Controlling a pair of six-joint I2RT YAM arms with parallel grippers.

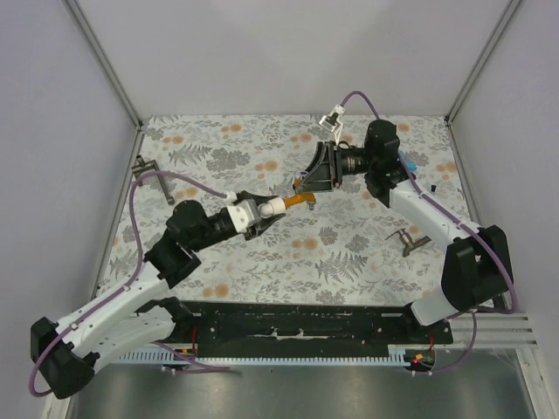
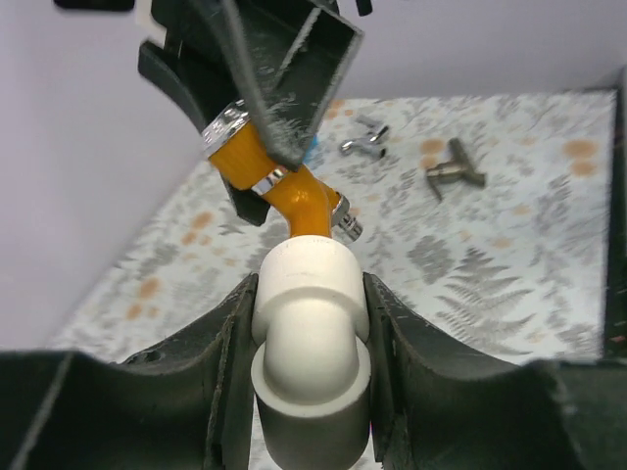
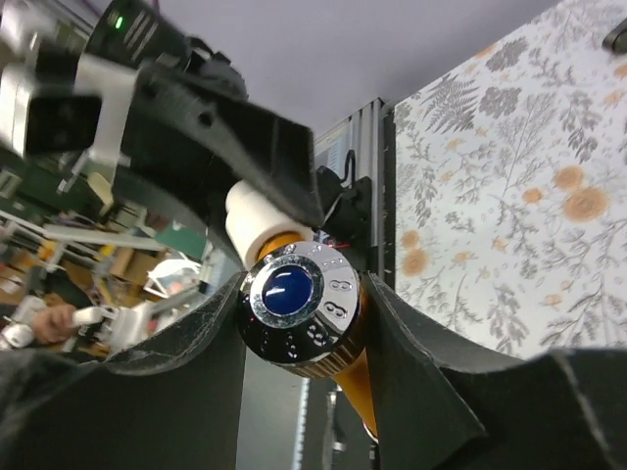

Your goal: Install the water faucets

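Enclosed work cell, viewed from above and from both wrists; the tabletop (image 1: pixel 262 253) carries a print of grey leaves and orange flowers, bounded on 3 sides by plain pale walls (image 1: pixel 262 52) with aluminium corner posts (image 1: pixel 105 61); a black rail (image 1: pixel 306 327) runs along the near edge. The 2 arms meet over mid-table. The left gripper (image 1: pixel 278 207) (image 2: pixel 312 313) is clamped on the white elbow fitting (image 2: pixel 309 284). The right gripper (image 1: pixel 307 179) (image 3: pixel 299 313) is clamped on the orange faucet (image 1: pixel 301 201) (image 2: pixel 294 191) at its chrome knob (image 3: pixel 299 304), which has a blue cap; the faucet spans between the 2 grippers, above the print. 2 metal faucets lie on the print, well apart, 1 near each side wall.
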